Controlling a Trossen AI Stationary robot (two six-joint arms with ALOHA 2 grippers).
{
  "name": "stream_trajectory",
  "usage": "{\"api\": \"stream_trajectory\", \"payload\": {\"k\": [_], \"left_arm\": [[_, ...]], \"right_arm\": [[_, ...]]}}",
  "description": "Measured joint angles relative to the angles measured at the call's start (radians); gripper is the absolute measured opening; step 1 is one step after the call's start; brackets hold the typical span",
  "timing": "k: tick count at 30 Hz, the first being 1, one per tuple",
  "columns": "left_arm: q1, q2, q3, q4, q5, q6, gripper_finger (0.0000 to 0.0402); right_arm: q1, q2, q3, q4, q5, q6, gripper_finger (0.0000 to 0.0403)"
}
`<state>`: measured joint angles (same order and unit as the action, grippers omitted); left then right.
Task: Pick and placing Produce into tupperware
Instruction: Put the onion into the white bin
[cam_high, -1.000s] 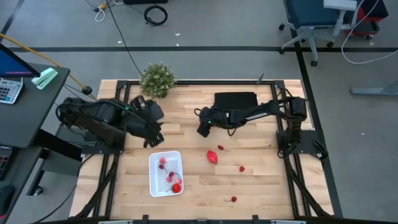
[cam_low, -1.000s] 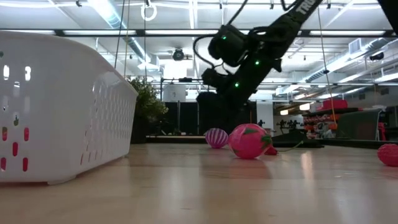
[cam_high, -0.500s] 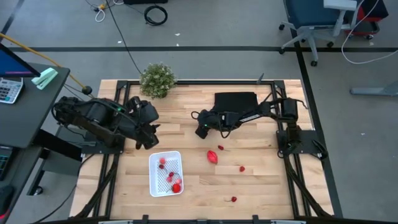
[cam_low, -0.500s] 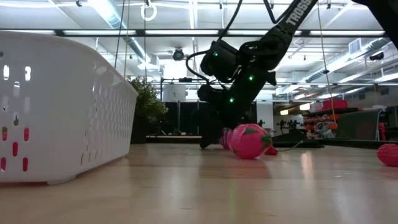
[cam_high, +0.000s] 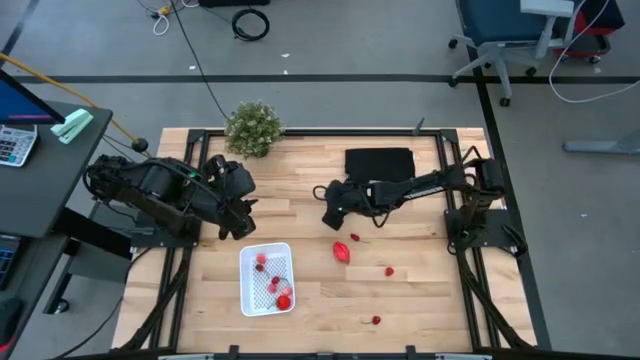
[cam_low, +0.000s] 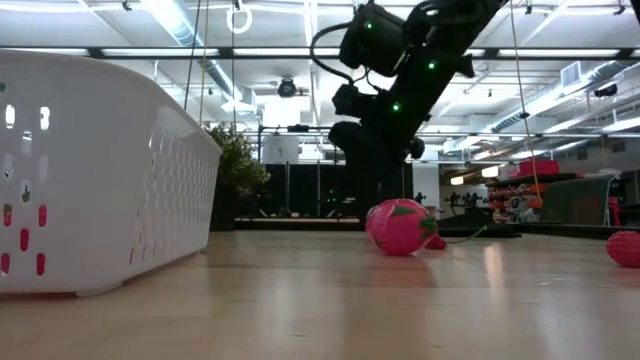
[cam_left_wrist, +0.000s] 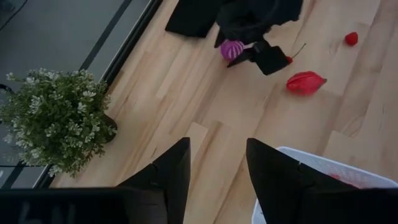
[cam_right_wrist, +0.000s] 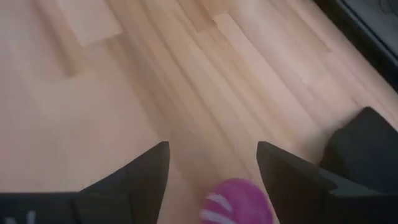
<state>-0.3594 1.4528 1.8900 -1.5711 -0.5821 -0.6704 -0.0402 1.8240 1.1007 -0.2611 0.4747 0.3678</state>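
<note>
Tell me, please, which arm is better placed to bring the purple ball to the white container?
The right. Its pincer already has the purple ball between its fingers, lifted above the table. The left pincer is empty, near the white container.

Tupperware (cam_high: 266, 278) sits at the counter's (cam_high: 310, 300) front left, several produce pieces inside. Plant (cam_high: 252, 127) stands at the back left corner, cloth (cam_high: 379, 161) at the back, right of centre. Right gripper (cam_high: 329, 212) hangs mid-counter, striped ball (cam_left_wrist: 232, 48) between its fingers. Oblong piece (cam_high: 342, 250) lies just in front, smaller pieces (cam_high: 389, 270) further right and forward. Left gripper (cam_high: 238, 226) hovers behind the tupperware.
</note>
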Motion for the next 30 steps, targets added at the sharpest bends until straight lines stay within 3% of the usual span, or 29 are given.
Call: {"api": "stream_trajectory", "payload": {"k": [11, 24, 30], "left_arm": [[-0.024, 0.000, -0.001, 0.000, 0.001, -0.025, 0.0160], [-0.073, 0.000, -0.001, 0.000, 0.001, -0.025, 0.0162], [-0.072, 0.000, -0.001, 0.000, 0.000, -0.024, 0.0160]], "right_arm": [[0.026, 0.021, -0.015, -0.122, 0.044, 0.104, 0.0252], [0.010, 0.016, -0.189, -0.001, 0.069, 0.205, 0.0254], [0.011, 0.014, -0.201, 0.002, 0.070, 0.214, 0.0254]]}}
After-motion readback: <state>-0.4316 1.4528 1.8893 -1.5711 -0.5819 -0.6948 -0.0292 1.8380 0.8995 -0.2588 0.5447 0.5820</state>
